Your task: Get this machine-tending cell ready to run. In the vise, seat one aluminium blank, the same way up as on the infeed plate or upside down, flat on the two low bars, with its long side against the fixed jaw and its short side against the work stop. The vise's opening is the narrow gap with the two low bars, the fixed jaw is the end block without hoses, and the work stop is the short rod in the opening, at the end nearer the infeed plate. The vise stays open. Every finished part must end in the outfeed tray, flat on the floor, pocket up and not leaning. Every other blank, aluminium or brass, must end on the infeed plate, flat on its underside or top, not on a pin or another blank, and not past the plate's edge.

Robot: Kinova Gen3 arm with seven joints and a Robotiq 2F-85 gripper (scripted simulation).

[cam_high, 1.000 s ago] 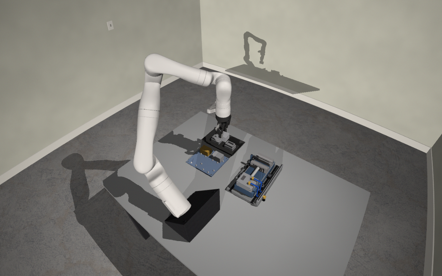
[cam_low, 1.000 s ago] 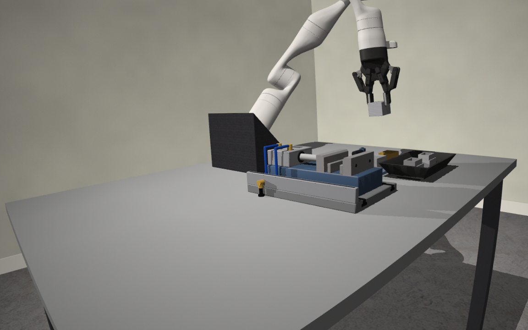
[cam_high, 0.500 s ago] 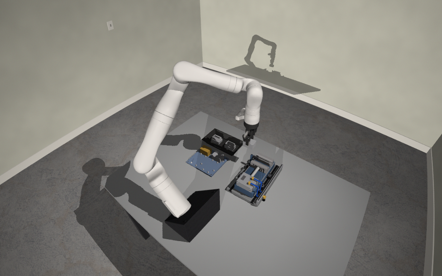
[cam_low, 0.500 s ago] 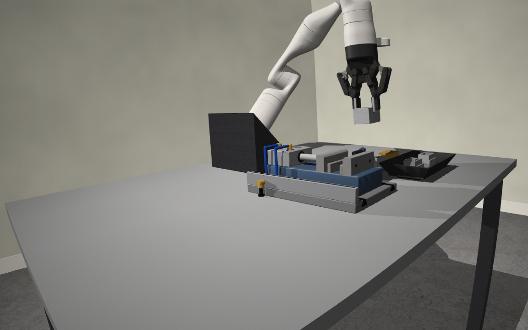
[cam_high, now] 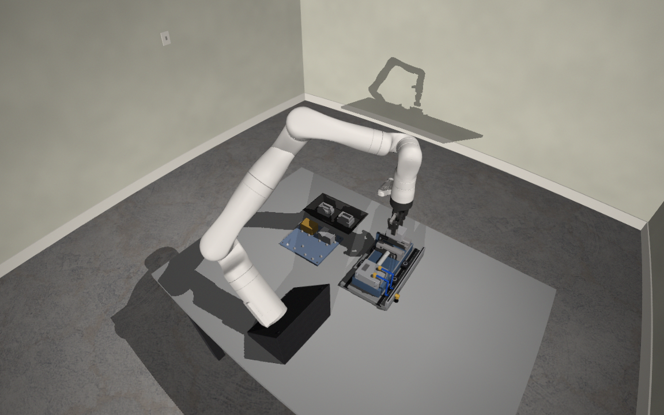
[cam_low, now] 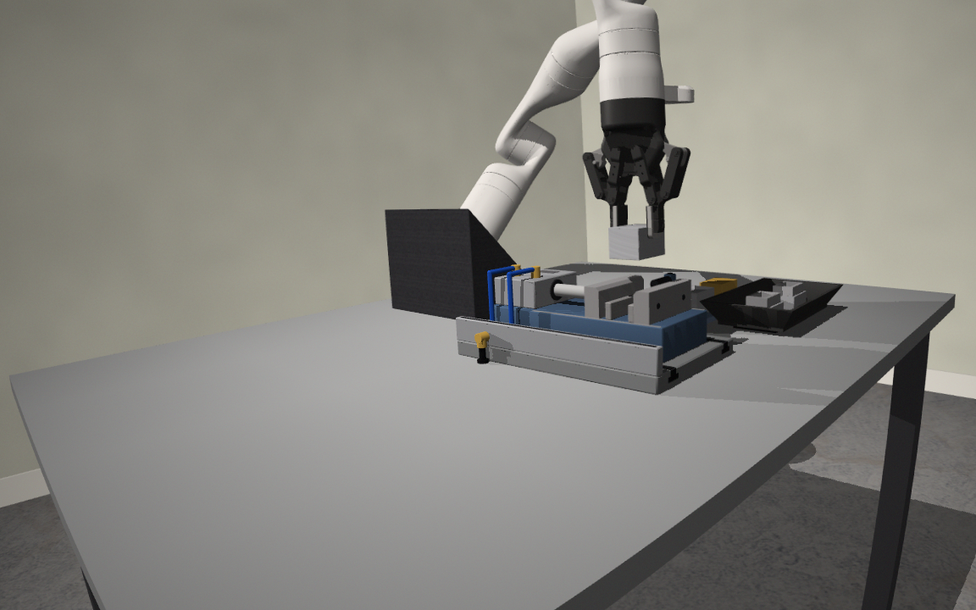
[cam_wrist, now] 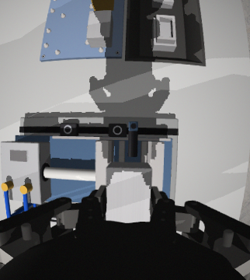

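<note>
My gripper is shut on an aluminium blank and holds it in the air above the vise, over the opening between the jaws. The held blank also shows in the wrist view, with the vise opening and the black work stop rod below it. The blue infeed plate holds a brass blank and another aluminium blank. The black outfeed tray holds two finished parts with pockets up.
A black box stands at the arm's base near the middle of the table's edge. The vise's cylinder end with blue hoses points away from the tray. The tray lies just beyond the vise.
</note>
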